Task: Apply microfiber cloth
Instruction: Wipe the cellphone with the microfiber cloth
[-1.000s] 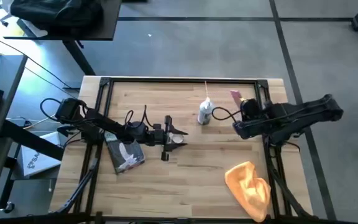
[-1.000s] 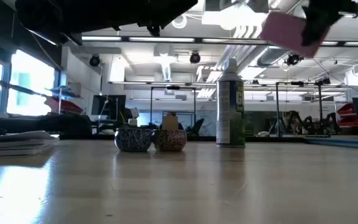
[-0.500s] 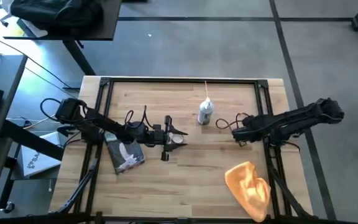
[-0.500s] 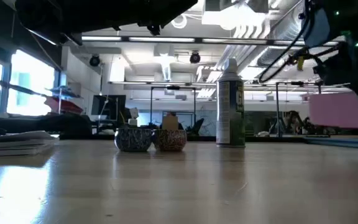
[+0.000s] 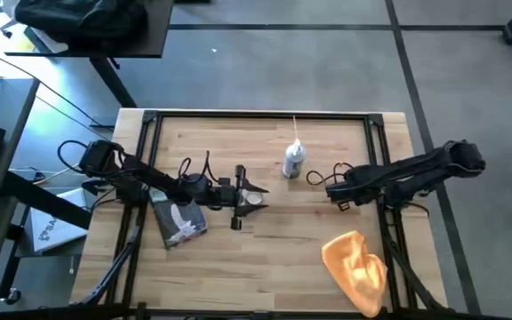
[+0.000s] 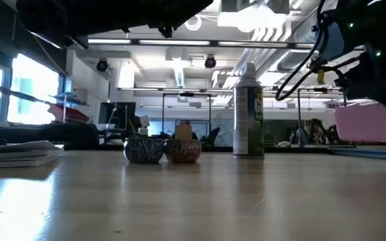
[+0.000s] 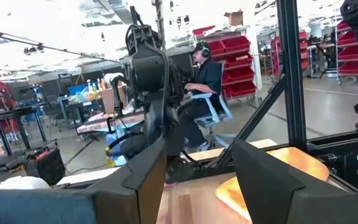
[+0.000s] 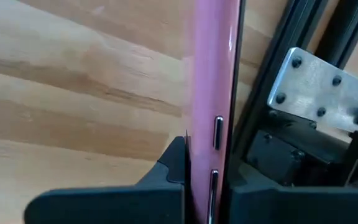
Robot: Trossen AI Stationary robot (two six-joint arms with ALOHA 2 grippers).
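Near table's right edge, right gripper (image 8: 205,186) jaws clamp pink phone (image 8: 211,74); left gripper (image 7: 197,180) jaws wide; cloth (image 5: 356,269) untouched.

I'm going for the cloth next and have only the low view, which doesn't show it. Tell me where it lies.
Observer: The cloth lies crumpled near the table's right corner, at the bottom of the high view. Nothing touches it.
Operator: Say what the pink thing at my right is.
Observer: A thin pink slab with side buttons, clamped edge-on in the right gripper.
Operator: Report the left gripper.
Observer: The left gripper hovers mid-table, left of the spray can. Its wrist view shows the fingers open and empty.
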